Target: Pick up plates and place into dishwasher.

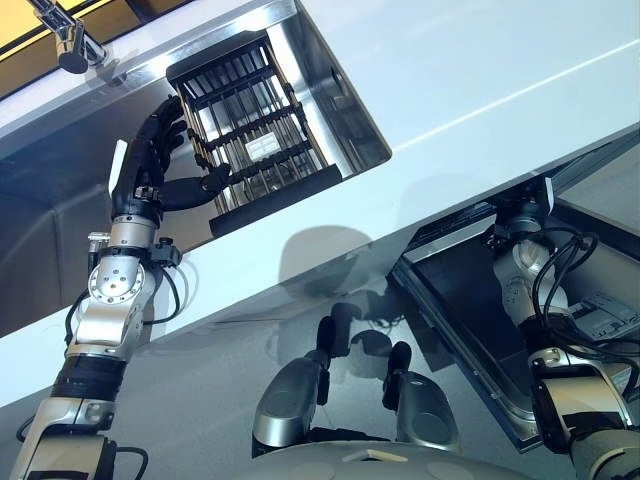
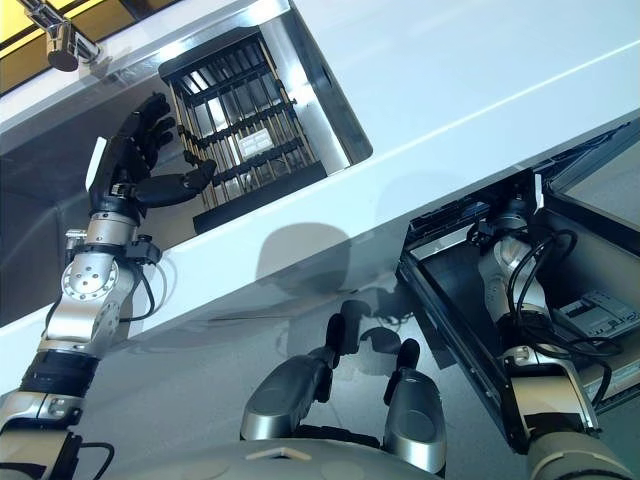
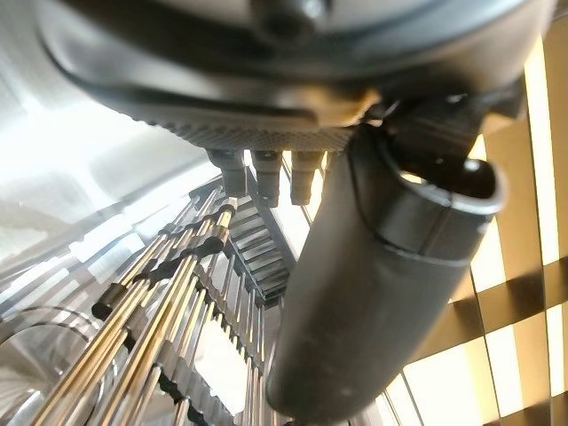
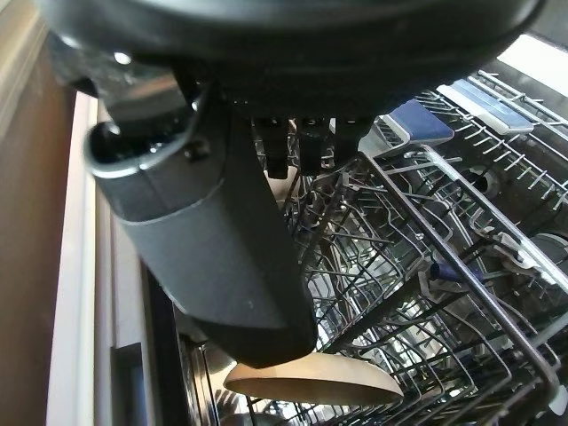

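Stainless steel is lining the sink [image 1: 340,90] sunk into the white counter [image 1: 480,70], and a dark dish rack [image 1: 250,125] is sitting inside it at about 11 o'clock in the head views. The left robot hand [image 1: 150,160] is hovering at the rack's 9 o'clock side, fingers straight and spread, thumb reaching toward the rack's edge, holding nothing. No plate is showing in that rack; its slots look bare.

The right arm is reaching down at 4 o'clock into the open dishwasher [image 2: 450,290] under the counter, and the head views are hiding its hand behind the counter edge. The right wrist view is supplying what they lack: the right robot hand [image 4: 213,240] is hanging with relaxed fingers over the wire dishwasher rack [image 4: 417,266], and a pale plate [image 4: 311,382] is lying just below the thumb, apparently apart from it and already set among the tines.

Judging by this, one placing step is finishing. The next move likely calls for lifting the right robot hand clear of the wires, and for the left robot hand to find another plate.

The left wrist view is adding the sink rack's metal rods [image 3: 160,311] seen from very close.
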You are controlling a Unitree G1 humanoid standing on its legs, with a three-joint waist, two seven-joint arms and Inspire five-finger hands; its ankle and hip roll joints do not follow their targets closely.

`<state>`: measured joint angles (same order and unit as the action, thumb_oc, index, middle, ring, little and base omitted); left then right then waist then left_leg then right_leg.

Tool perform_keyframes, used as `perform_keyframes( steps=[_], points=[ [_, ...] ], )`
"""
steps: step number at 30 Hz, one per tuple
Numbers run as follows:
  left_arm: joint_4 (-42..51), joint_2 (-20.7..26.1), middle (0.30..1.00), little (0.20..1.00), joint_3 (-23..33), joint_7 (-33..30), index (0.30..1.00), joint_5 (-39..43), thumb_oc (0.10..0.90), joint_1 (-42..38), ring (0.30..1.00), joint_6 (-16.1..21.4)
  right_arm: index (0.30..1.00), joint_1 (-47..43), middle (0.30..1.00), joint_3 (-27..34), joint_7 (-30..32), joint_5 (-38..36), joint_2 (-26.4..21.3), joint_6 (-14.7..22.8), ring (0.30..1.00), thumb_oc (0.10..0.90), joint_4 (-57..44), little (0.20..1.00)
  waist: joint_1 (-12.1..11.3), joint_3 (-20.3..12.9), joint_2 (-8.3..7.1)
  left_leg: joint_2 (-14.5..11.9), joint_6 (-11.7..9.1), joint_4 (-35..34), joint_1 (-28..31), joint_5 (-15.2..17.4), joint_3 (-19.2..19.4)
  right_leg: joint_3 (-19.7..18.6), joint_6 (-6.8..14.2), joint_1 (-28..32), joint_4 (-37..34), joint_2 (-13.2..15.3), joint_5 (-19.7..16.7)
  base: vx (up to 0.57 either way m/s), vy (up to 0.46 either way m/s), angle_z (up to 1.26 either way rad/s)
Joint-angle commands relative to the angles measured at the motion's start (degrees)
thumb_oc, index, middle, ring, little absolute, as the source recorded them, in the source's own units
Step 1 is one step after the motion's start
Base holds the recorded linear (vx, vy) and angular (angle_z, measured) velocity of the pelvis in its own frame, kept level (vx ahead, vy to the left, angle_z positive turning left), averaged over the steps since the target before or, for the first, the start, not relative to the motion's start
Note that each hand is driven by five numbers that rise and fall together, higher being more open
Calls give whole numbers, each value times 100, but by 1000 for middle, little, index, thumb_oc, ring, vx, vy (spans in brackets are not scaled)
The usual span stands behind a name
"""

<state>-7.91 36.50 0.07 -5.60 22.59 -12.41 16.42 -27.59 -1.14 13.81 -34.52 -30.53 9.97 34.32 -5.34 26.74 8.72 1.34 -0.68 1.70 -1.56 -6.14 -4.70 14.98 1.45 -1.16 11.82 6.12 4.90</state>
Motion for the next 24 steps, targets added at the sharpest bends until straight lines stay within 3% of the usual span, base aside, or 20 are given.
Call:
perform_keyframes(
  steps=[1,14,24],
  points=[
    [471,223,900,900,202,-18,900,79,800,-222,900,539,900,-663,900,-227,-24,453,-83,775,900,800,-1119,900,-32,-405,-364,481,375,447,147,733,193,-289,-11,22,12,-49,-152,0,0,0],
    [615,143,900,900,563,114,900,-119,800,94,900,453,900,1171,900,771,242,981,-348,813,900,800,-1604,900,349,-596,-715,406,495,361,577,994,601,-643,260,282,-300,-173,-380,-49,-14,-15],
    [429,201,900,900,784,118,900,-79,800,193,900,350,900,1828,900,1366,421,1018,-327,572,900,800,-1827,900,651,-850,-840,343,491,65,880,1045,924,-841,400,408,-612,-326,-527,-59,-13,-26]
  ],
)
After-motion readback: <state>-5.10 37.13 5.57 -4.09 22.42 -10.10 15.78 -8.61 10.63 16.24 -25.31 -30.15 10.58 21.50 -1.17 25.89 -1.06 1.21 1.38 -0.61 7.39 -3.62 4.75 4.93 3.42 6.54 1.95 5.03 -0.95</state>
